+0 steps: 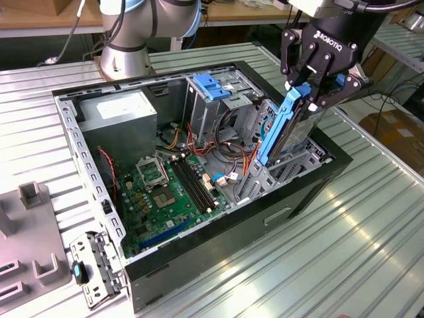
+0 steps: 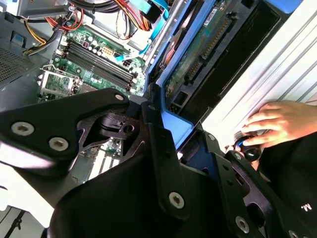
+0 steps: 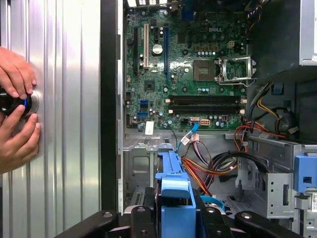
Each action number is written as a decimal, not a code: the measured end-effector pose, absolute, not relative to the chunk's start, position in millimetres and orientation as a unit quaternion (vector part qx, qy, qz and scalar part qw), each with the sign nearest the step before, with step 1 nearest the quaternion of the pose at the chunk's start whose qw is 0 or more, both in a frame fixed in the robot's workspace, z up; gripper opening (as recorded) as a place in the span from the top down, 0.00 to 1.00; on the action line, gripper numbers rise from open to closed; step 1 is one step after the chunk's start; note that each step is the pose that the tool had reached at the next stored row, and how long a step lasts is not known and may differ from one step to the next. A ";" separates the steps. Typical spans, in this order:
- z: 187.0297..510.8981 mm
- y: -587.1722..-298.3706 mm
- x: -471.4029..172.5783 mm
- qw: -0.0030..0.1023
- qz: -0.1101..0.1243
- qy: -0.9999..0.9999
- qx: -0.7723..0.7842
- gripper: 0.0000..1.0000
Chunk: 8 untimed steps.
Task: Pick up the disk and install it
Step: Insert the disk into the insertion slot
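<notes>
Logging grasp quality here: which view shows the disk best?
The exterior view: the disk shows almost full length, tilted, clamped in the gripper over the open computer case. The second wrist view gives a close look at its circuit-board side and blue rail; the first wrist view, its blue end.

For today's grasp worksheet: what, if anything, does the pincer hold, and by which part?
The pincer holds the hard drive by its upper end, closed on its blue side rails.
</notes>
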<state>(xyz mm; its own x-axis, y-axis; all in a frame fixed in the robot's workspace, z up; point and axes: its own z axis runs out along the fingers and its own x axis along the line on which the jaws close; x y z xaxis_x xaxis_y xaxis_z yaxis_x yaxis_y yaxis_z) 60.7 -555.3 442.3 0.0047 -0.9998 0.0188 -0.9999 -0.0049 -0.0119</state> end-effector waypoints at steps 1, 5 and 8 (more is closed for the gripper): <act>442.3 -555.4 60.8 0.002 0.011 -0.705 0.709 0.63; 443.3 -555.4 60.8 0.003 0.010 -0.705 0.709 0.63; 445.2 -555.4 60.8 0.005 0.008 -0.705 0.709 0.63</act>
<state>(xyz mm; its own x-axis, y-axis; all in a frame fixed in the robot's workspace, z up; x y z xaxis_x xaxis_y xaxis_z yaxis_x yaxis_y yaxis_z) 60.8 -555.4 445.2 0.0049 -0.9998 0.0186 -1.0000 -0.0050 -0.0044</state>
